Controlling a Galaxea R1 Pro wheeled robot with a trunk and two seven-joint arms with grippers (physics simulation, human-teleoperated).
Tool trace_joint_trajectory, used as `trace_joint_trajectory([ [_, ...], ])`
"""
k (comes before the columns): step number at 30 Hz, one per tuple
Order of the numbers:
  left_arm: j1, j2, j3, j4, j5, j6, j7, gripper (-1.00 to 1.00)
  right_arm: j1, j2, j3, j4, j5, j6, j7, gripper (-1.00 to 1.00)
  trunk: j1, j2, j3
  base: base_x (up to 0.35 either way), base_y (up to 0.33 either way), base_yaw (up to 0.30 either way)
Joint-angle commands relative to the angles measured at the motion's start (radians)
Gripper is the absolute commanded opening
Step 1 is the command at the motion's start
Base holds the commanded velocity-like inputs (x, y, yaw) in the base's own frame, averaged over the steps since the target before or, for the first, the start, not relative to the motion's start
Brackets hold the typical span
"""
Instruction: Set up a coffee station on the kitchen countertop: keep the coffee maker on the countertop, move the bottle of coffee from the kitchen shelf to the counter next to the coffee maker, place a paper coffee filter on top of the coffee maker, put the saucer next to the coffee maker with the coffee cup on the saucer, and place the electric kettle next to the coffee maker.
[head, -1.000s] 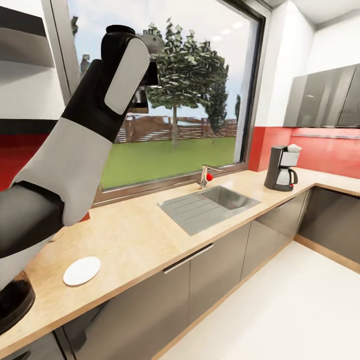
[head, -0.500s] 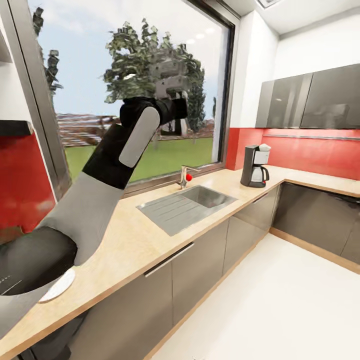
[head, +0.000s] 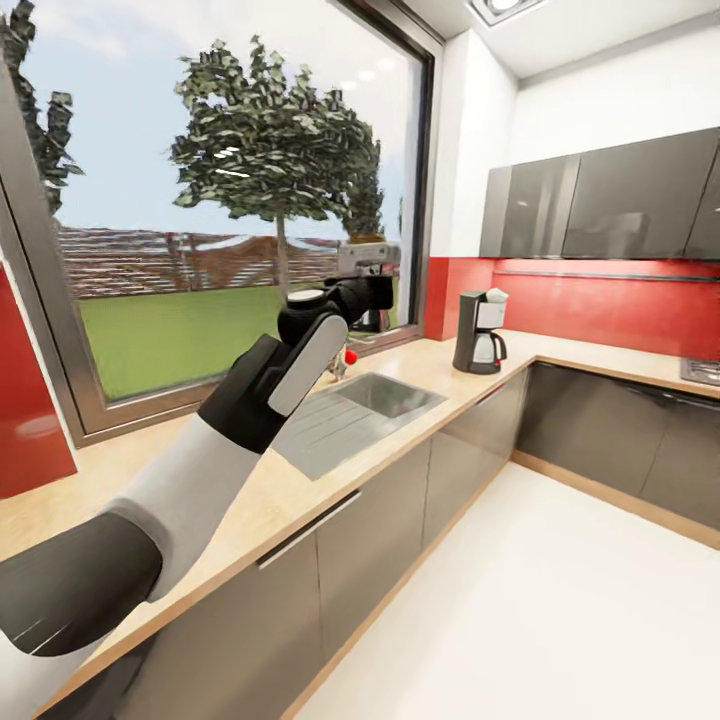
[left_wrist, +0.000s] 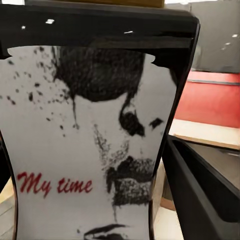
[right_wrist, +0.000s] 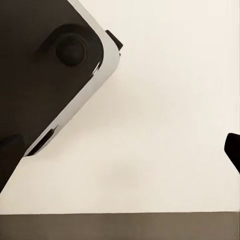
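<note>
My left gripper (head: 367, 298) is held out above the countertop (head: 425, 365), over the sink, and is shut on the bottle of coffee (head: 370, 320). In the left wrist view the bottle's pale label (left_wrist: 85, 150) reads "My time", with a black finger (left_wrist: 200, 192) beside it. The coffee maker (head: 478, 333) stands on the countertop near the far corner, with a small white piece (head: 497, 295) on its top. The right wrist view looks down at pale floor; dark fingertips (right_wrist: 233, 151) sit far apart at the frame's edges, so my right gripper (right_wrist: 120, 152) is open and holds nothing.
A steel sink (head: 350, 405) with a red-knobbed faucet (head: 349, 354) is set into the countertop under a large window. Grey cabinet fronts (head: 460, 460) run below. Upper cabinets (head: 600, 205) hang on the right wall. Open white floor (head: 560, 610) lies to the right. My own base (right_wrist: 45, 65) is below the right arm.
The camera has swung right, and the saucer has left the picture. My left arm has come down and reached forward with the bottle, now over the sink and closer to the coffee maker.
</note>
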Motion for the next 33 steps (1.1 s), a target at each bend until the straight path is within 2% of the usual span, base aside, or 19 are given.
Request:
trace_joint_trajectory([
  [1, -0.001, 0.000, -0.002, 0.000, 0.008, 0.001, 0.008, -1.00, -0.002, -0.001, -0.009, 0.002, 0.004, -0.003, 0.002, 1.00, 0.001, -0.001, -0.001, 0.261, -0.131, -0.011],
  [10, 0.008, 0.000, -0.001, 0.013, 0.008, -0.004, 0.008, -1.00, -0.003, -0.001, -0.015, 0.002, -0.001, -0.003, 0.002, 1.00, 0.001, -0.001, -0.001, 0.292, -0.156, -0.044],
  [25, 0.010, 0.000, 0.000, 0.030, 0.008, -0.004, 0.007, -1.00, -0.003, -0.001, -0.016, 0.002, -0.002, -0.003, 0.002, 1.00, 0.001, -0.001, -0.001, 0.048, -0.028, -0.243],
  [33, 0.010, 0.000, 0.000, 0.035, 0.008, -0.005, 0.008, -1.00, -0.003, -0.001, -0.016, 0.002, -0.002, -0.004, 0.002, 1.00, 0.001, -0.001, -0.001, 0.185, -0.140, -0.249],
])
